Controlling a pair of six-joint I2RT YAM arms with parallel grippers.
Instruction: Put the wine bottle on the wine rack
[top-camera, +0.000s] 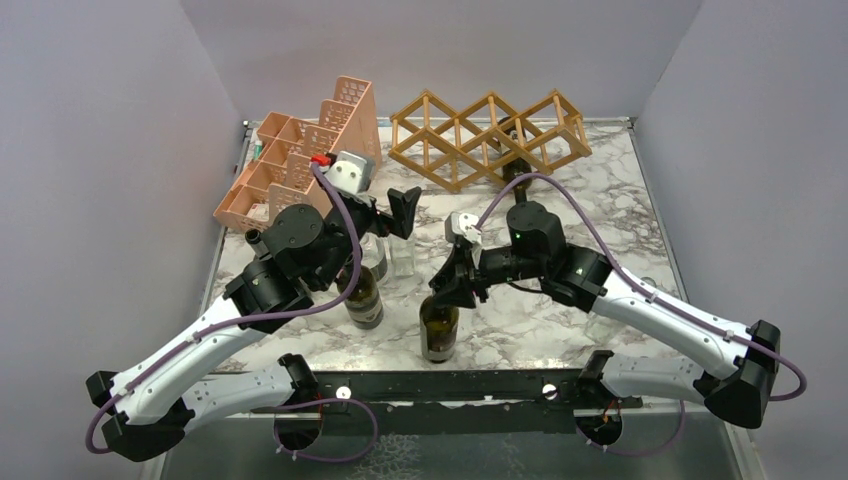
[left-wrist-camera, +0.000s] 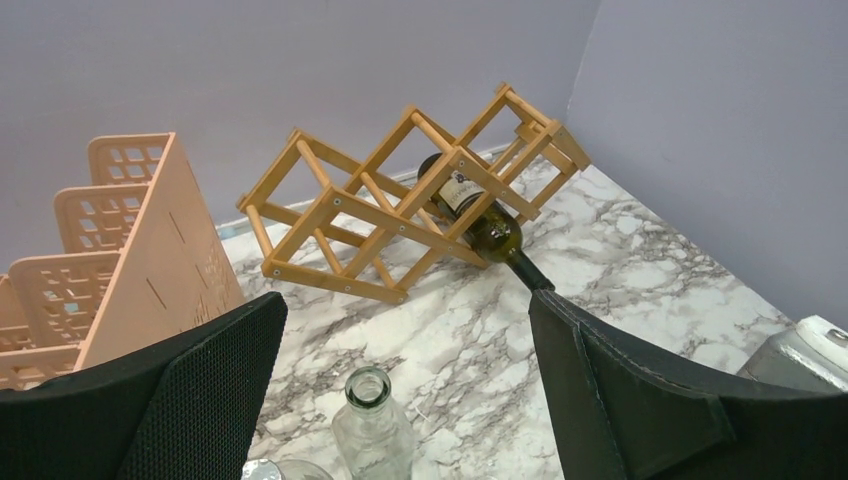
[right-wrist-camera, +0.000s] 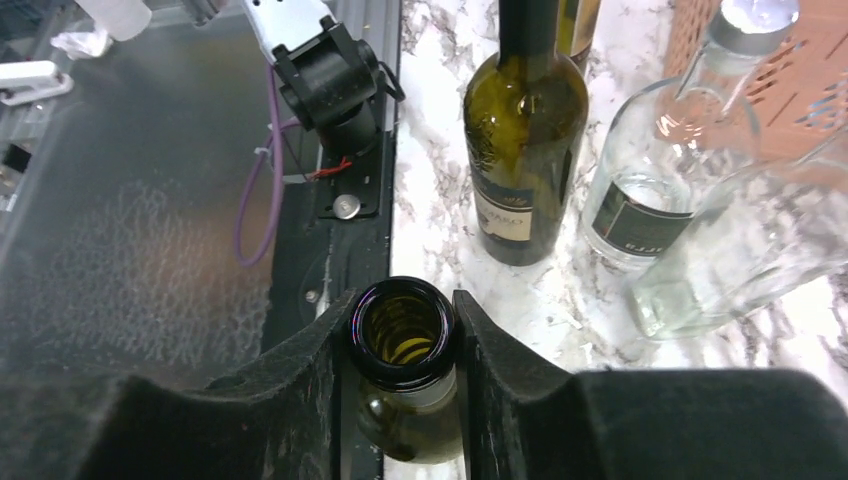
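One wine bottle (right-wrist-camera: 405, 420), neck clamped between right jaws, left jaws spread, empty.

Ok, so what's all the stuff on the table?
wine rack: one, golden-brown wood, back of table.
racked bottle: one, dark green, lying in the rack.
standing bottles: two, dark green, under the left arm.
held bottle: one, dark green, upright near front edge.
clear bottles: two, see-through glass, middle.
organizer: one, pink, back left.
table: one, white-grey marble.
left tool: open, empty.
right tool: shut on held bottle's neck.
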